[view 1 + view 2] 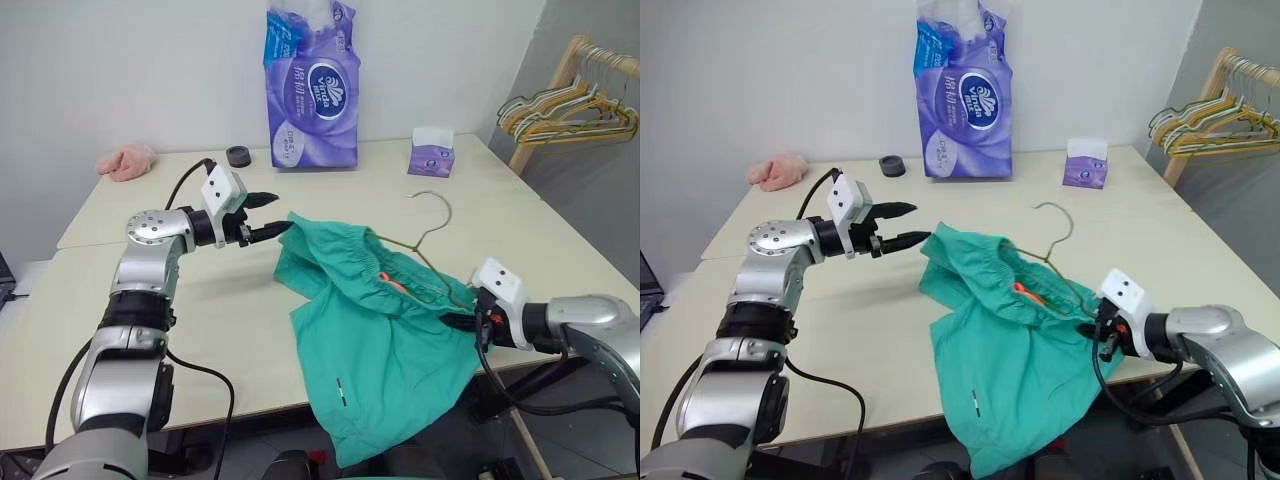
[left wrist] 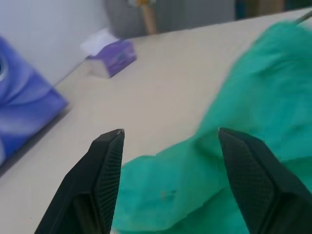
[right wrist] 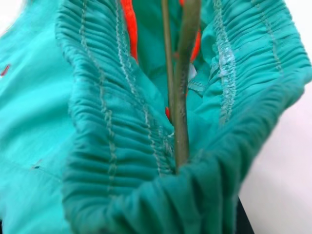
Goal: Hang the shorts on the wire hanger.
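Teal-green soft fabric shorts [image 1: 385,340]: held above the pale table [image 1: 200,330], one leg drooping over its near edge. Thin olive-grey wire hanger [image 1: 425,235]: threaded into the gathered waistband, hook held clear above the tabletop. Right gripper [image 1: 463,319]: clamped on waistband and wire. Left gripper [image 1: 274,213]: fingers spread, empty, just beside the shorts' far corner

Left gripper [image 1: 272,214] hovers level with fingers spread apart; right gripper [image 1: 467,318] angles downward, fingers pinched closed.
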Controlling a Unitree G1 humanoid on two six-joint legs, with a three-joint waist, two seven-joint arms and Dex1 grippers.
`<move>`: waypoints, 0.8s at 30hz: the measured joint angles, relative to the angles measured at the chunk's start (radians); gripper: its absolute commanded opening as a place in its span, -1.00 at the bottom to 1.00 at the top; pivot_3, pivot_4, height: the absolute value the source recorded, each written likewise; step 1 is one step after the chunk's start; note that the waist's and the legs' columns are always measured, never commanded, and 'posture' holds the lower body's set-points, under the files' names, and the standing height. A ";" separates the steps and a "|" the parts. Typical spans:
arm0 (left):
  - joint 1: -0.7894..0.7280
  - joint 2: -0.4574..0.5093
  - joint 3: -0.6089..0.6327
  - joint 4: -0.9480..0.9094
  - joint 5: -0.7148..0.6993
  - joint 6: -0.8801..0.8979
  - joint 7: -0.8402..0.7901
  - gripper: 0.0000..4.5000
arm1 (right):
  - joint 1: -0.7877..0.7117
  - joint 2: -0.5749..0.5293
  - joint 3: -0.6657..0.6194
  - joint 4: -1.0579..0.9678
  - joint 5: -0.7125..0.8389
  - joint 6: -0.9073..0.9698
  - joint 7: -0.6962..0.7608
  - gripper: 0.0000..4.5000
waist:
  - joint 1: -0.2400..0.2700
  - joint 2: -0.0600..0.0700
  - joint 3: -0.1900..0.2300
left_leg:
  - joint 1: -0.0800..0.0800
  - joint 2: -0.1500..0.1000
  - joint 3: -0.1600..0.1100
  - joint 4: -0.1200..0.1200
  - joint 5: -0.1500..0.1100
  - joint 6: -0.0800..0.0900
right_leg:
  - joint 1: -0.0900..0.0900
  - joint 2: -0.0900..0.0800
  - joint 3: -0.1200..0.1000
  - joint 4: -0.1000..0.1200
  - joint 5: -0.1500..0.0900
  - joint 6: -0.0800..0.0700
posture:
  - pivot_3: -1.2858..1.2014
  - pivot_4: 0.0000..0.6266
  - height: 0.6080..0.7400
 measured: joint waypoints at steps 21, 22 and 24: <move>-0.058 -0.319 -0.269 -0.269 -0.061 0.097 -0.032 0.44 | 0.011 0.039 -0.823 -0.016 0.052 0.502 -0.413 -1.00 | -0.167 0.020 0.007 | 0.001 -0.003 0.012 -0.001 -0.007 0.012 | 0.003 0.001 0.011 -0.003 -0.006 0.008 | -0.33 -0.77 1.00; -0.058 -0.327 -0.276 -0.269 -0.055 0.090 -0.030 0.44 | 0.001 0.013 -0.840 0.007 0.046 0.502 -0.426 -1.00 | -0.171 0.020 0.007 | 0.001 -0.002 0.013 -0.001 -0.008 0.014 | 0.003 0.002 0.013 -0.003 -0.006 0.009 | -0.33 -0.77 1.00; -0.058 -0.332 -0.283 -0.269 -0.044 0.077 -0.022 0.44 | -0.010 -0.019 -0.864 0.052 0.043 0.502 -0.449 -1.00 | -0.190 0.020 0.007 | 0.001 -0.001 0.015 -0.001 -0.009 0.016 | 0.003 0.004 0.015 -0.004 -0.006 0.009 | -0.34 -0.79 1.00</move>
